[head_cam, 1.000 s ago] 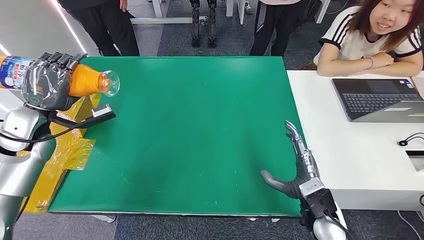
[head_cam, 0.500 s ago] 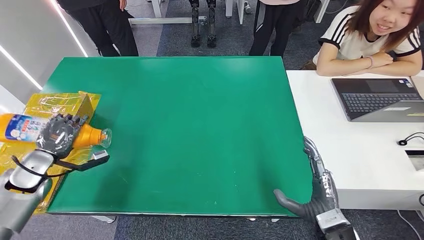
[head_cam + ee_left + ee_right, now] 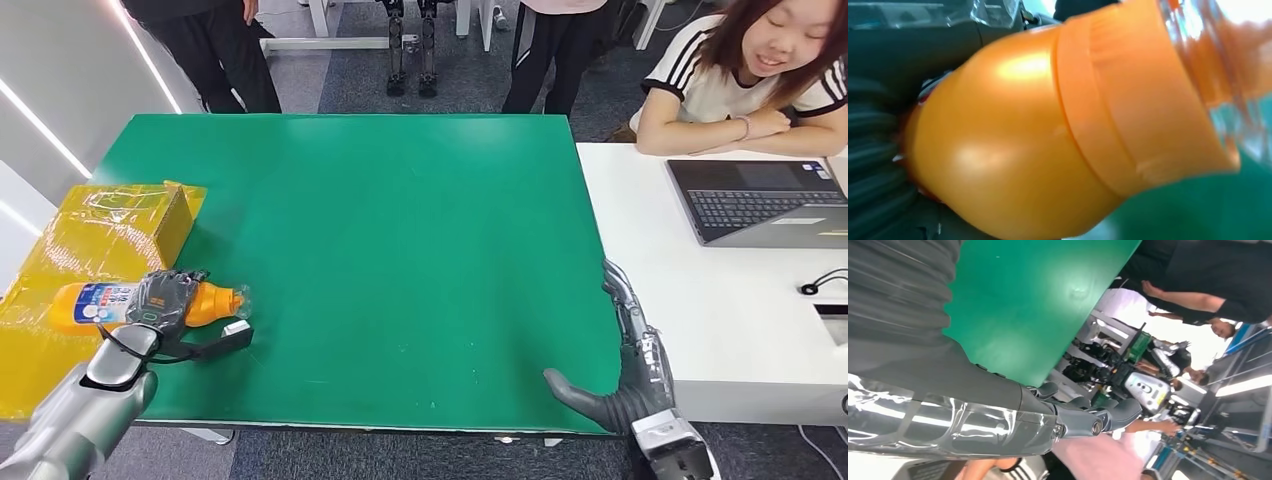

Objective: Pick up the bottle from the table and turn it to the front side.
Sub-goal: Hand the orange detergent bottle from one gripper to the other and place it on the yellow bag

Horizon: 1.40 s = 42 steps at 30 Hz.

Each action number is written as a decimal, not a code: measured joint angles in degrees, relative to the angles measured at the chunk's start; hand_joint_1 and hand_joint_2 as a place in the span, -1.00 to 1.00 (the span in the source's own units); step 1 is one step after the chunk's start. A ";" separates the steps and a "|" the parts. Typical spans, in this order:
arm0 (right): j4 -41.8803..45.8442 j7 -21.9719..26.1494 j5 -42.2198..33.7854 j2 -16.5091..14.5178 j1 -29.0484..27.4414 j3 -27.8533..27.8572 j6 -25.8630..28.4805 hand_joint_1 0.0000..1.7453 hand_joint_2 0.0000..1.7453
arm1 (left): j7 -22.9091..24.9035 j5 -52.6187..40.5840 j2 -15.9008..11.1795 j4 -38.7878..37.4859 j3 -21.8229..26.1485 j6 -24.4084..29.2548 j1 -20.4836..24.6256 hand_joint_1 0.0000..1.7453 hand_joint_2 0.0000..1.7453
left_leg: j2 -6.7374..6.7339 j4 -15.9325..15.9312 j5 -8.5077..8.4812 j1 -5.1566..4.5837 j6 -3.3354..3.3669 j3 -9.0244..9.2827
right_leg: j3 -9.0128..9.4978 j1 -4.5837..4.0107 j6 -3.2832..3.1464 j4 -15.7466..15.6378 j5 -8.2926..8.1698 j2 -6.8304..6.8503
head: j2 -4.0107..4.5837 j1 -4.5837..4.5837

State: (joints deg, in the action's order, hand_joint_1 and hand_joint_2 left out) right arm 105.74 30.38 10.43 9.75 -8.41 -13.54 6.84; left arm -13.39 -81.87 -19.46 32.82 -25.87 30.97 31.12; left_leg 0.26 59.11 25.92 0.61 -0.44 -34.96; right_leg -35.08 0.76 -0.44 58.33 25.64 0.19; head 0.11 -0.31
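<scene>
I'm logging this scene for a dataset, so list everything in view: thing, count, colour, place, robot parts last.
bottle: one, orange with a blue and white label, lying sideways at the table's left edge, cap toward the middle.
box: one, yellow, wrapped in clear film, at the table's left side.
table: one, green top, centre.
side table: one, white, to the right.
laptop: one, grey, open on the side table.
seated person: one, striped white shirt, behind the laptop.
standing people: several, dark clothes, far side.
left robot hand: grey, gripping the bottle.
right robot hand: grey, fingers apart, at the table's right edge.
</scene>
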 joint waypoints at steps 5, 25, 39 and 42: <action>-0.96 -0.64 0.70 0.00 2.23 -1.73 0.13 -1.00 1.00 | 2.44 -1.20 2.53 -2.74 -0.27 4.79 0.36 -1.00 1.00 | 0.03 0.00 -0.04 0.01 0.01 0.11 | 0.11 -0.01 -0.02 0.01 -0.02 0.03 | 0.00 -0.01; -0.69 -3.92 0.76 0.44 2.37 -3.62 2.47 -1.00 1.00 | -19.36 24.88 13.74 2.22 8.96 9.32 -4.45 -1.00 1.00 | 0.07 0.02 0.00 -0.01 0.02 0.08 | 0.07 0.00 0.01 -0.04 0.00 -0.01 | 0.00 -0.01; -2.17 -2.84 -0.82 0.44 0.93 -4.54 3.52 -1.00 1.00 | -26.83 62.35 20.86 35.73 7.17 9.12 -16.77 -1.00 1.00 | -0.05 0.03 0.14 -0.01 0.14 0.01 | 0.03 0.00 0.15 -0.05 0.10 -0.12 | 0.00 0.00; -2.53 -2.79 -0.85 0.44 0.94 -4.77 3.52 -1.00 1.00 | -26.85 62.57 21.15 39.48 6.75 9.12 -17.79 -1.00 1.00 | -0.06 0.03 0.15 -0.01 0.14 0.02 | 0.03 0.00 0.15 -0.05 0.10 -0.12 | 0.00 -0.01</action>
State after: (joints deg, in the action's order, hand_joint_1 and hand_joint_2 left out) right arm 103.22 27.59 9.58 10.19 -7.47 -18.31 10.36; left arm -40.24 -19.30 1.69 72.30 -19.12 40.09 13.33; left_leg 0.21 59.14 26.07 0.60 -0.30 -34.94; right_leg -35.05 0.76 -0.29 58.28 25.74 0.06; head 0.11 -0.32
